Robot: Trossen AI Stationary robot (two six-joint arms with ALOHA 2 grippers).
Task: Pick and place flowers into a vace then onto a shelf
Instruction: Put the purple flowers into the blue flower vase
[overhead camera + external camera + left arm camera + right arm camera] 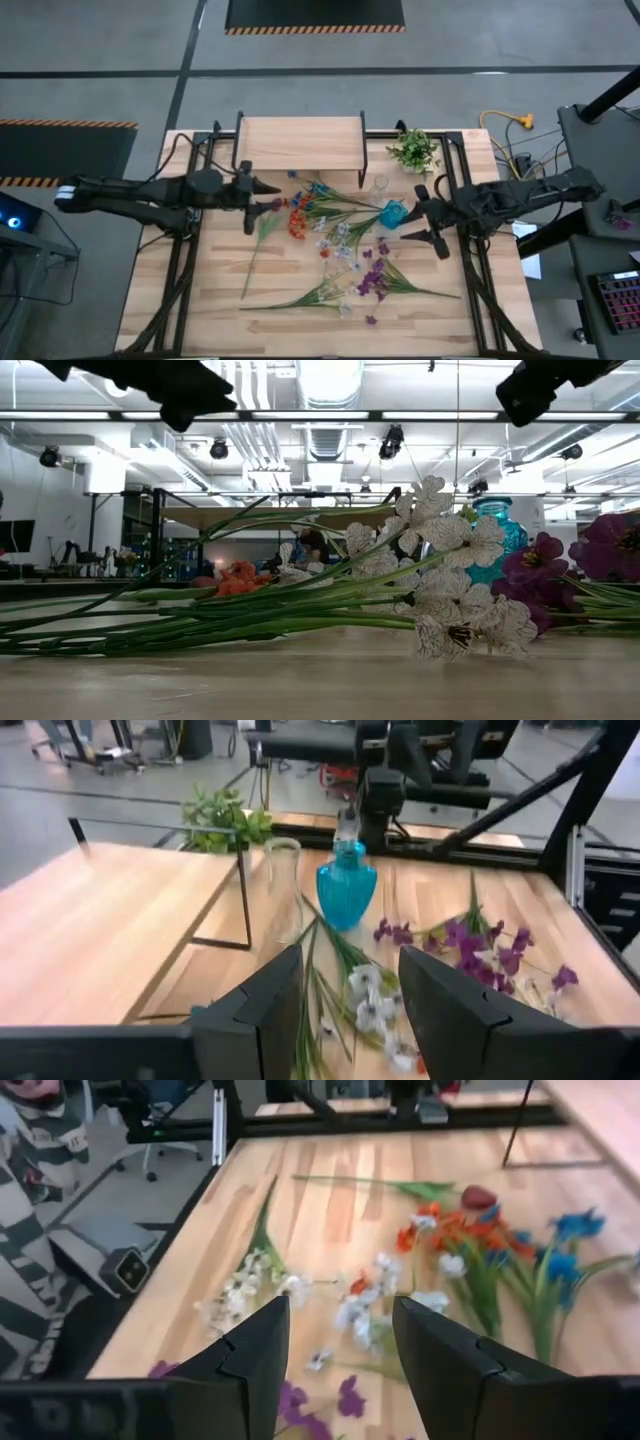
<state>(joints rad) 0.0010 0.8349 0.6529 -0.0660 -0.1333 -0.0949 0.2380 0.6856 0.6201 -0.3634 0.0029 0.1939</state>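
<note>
High view: flowers [335, 240] all lie loose across mid-bench, none in the blue vase [394, 213] or the clear vase [380, 186] near the shelf [300, 143] at the far edge. Left gripper [262, 194] and right gripper [425, 215] hover part-open, empty; whole task remains.

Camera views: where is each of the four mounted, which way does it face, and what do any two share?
High view: overhead, straight down; both arms, left gripper, right gripper, shelf.
Low view: tabletop height, level across the flowers; arms only at the top edge.
Left wrist view: faces the blue vase past its own open fingers.
Right wrist view: faces the flowers past its own open fingers.
Shared: blue vase in high, low and left wrist views.
</note>
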